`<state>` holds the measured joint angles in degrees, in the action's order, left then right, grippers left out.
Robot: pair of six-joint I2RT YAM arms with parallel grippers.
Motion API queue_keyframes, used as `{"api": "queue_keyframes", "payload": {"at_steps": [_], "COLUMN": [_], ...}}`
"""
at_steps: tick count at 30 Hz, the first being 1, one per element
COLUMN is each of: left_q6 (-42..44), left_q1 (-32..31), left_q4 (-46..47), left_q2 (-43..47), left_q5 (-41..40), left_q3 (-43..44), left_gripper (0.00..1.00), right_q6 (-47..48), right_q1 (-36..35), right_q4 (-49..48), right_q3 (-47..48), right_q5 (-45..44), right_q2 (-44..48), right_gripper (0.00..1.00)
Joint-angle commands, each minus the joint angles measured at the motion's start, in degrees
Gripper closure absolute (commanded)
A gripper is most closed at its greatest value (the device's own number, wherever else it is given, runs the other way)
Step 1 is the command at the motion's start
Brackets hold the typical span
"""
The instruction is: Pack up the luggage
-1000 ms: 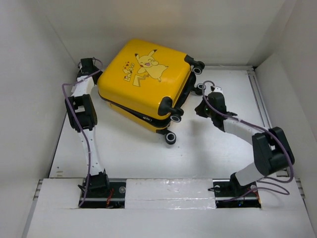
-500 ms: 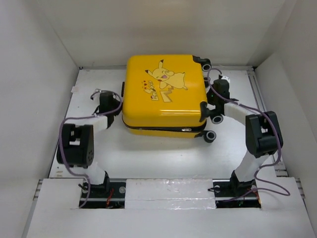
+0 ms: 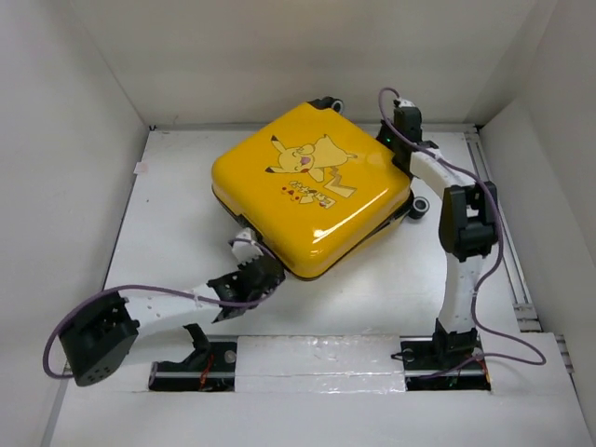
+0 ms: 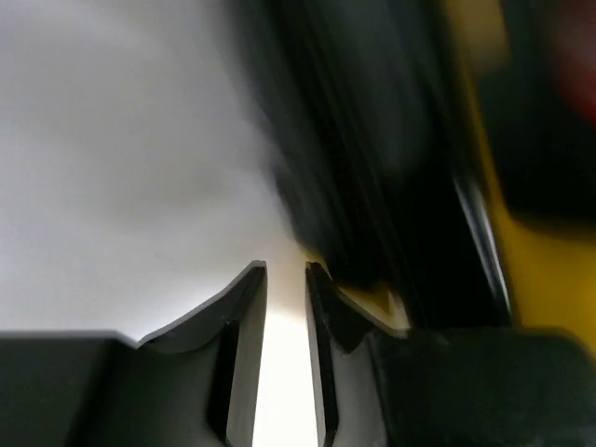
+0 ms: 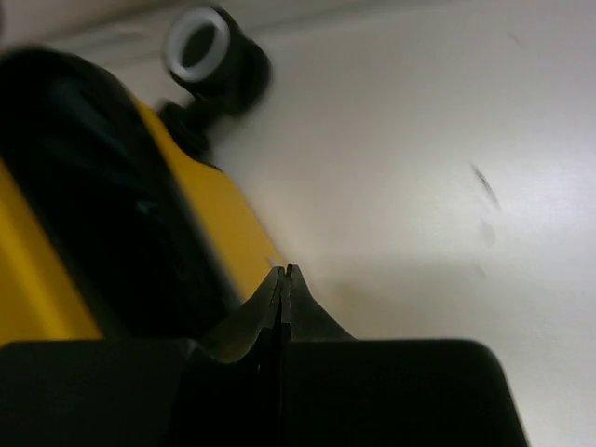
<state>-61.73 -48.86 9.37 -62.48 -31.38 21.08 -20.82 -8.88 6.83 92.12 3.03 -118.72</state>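
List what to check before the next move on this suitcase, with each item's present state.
1. Suitcase lid down: not fully, the shells stand apart at the wheel side.
2. Zip fastened: no, the seam is open at the wheel side.
3. Left hand empty: ok, fingers slightly apart with nothing between them, by the suitcase's near edge.
4. Right hand empty: ok, shut on nothing, beside the suitcase's side near a wheel.
5. Hands touching the suitcase: cannot tell.
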Motion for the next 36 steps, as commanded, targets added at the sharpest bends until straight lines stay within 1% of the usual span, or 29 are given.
{"api": "queue_keyframes", "payload": {"at_steps": [1,3,5,7,8,9,11,13,14,15,16,17,18,19,20,21,22,23,24,25,26,27,28,29,30,32,33,34,36], "left_q6": [-6.12,-6.64,-6.64,-7.26,-5.95,-5.33,-4.27,-3.57,-3.57,-4.44,-5.23,-14.03,-16.29,-13.70,-7.67,0.74,23.36,32.55,37.51,37.56,37.56,36.78,35.12,34.41,29.70,25.63,23.87,23.85,23.15], "left_q1": [-11.50,-16.25,-17.23,-18.20,-18.20,-18.20,-18.20,-18.20,-18.20,-18.20,-18.20,-18.20,-18.20,-18.20,-18.20,-17.42,-16.89,-15.05,-14.08,-12.94,-11.36,-6.56,-3.29,0.66,9.75,19.19,23.42,29.73,35.13], "left_q4": [6.19,4.36,-1.26,-7.40,-8.65,-10.23,-15.22,-18.84,-22.77,-25.34,-28.49,-34.01,-41.89,-40.58,-35.52,-15.98,-1.95,10.90,23.03,24.37,24.38,23.25,17.59,14.66,10.71,3.16,1.81,1.10,-8.88], "left_q2": [-1.41,-4.92,-6.42,-5.82,-4.68,-1.45,2.52,8.74,10.86,12.89,17.08,19.21,21.32,23.35,27.02,28.36,29.25,28.56,26.73,24.01,20.59,13.16,9.34,5.48,-2.57,-10.52,-14.47,-22.08,-31.34], "left_q5": [2.03,-1.03,-3.59,-9.47,-11.41,-15.86,-20.46,-25.89,-27.76,-30.04,-33.28,-39.66,-42.08,-43.93,-46.03,-46.06,-44.40,-40.47,-39.47,-38.94,-38.33,-33.71,-28.62,-22.48,-9.19,4.77,10.05,16.72,22.56], "left_q3": [3.61,7.56,10.98,14.59,15.12,15.13,15.13,15.13,15.13,15.13,15.13,15.13,16.26,16.88,16.89,15.84,14.18,11.03,11.61,13.62,16.51,24.19,28.45,32.75,42.02,50.33,54.29,61.55,72.64], "left_gripper": [0.80,0.79,0.77,0.76,0.74,0.74,0.71,0.71,0.71,0.73,0.73,0.75,0.77,0.77,0.77,0.77,0.77,0.74,0.74,0.72,0.72,0.70,0.67,0.66,0.66,0.66,0.66,0.64,0.62], "right_q6": [0.96,0.96,0.96,0.96,0.96,0.43,0.43,0.43,-0.09,-0.10,-0.88,-1.93,-2.73,-5.17,-6.41,-7.56,-8.87,-10.98,-12.04,-12.05,-12.05,-12.57,-12.58,-13.19,-13.80,-14.42,-15.03,-15.04,-15.04], "right_q1": [-12.03,-12.65,-11.78,-9.76,-8.88,-8.00,-5.27,-3.87,-2.82,-2.80,-2.80,-2.80,-2.80,-2.80,-3.67,-5.08,-5.87,-6.58,-8.24,-8.95,-9.48,-9.48,-10.01,-10.01,-10.01,-10.01,-10.01,-9.49,-8.88], "right_q4": [5.99,6.70,8.19,8.20,8.20,8.20,7.15,4.61,3.55,2.41,-0.13,-1.63,-3.47,-7.58,-9.54,-11.38,-13.14,-14.64,-14.65,-14.65,-13.35,-12.29,-11.15,-10.27,-10.26,-9.73,-9.21,-9.20,-9.20], "right_q3": [11.93,15.01,18.62,19.24,19.24,19.24,14.88,10.48,4.54,0.91,-2.96,-7.08,-16.17,-20.79,-25.27,-33.24,-36.62,-39.53,-43.99,-45.95,-47.54,-49.03,-51.57,-52.99,-54.48,-57.99,-58.80,-59.50,-60.21], "right_q5": [13.23,13.23,11.48,9.81,9.20,9.19,9.19,9.19,9.19,8.49,7.88,6.65,5.94,4.89,2.97,1.99,0.85,-0.38,-3.17,-4.68,-6.26,-7.93,-10.91,-11.98,-12.95,-14.18,-14.19,-14.19,-12.79], "right_q2": [-3.01,-3.01,-1.45,1.10,4.16,6.02,10.32,18.05,20.95,27.16,30.53,33.95,37.38,43.94,46.97,49.61,53.90,55.51,58.05,58.07,60.42,61.66,62.98,65.69,66.85,68.70,69.23,69.23,68.45], "right_gripper": [1.00,1.00,0.91,0.80,0.66,0.59,0.44,0.40,0.40,0.42,0.52,0.65,0.89,0.98,1.00,1.00,1.00,1.00,1.00,1.00,1.00,1.00,1.00,1.00,1.00,1.00,1.00,1.00,1.00]}}
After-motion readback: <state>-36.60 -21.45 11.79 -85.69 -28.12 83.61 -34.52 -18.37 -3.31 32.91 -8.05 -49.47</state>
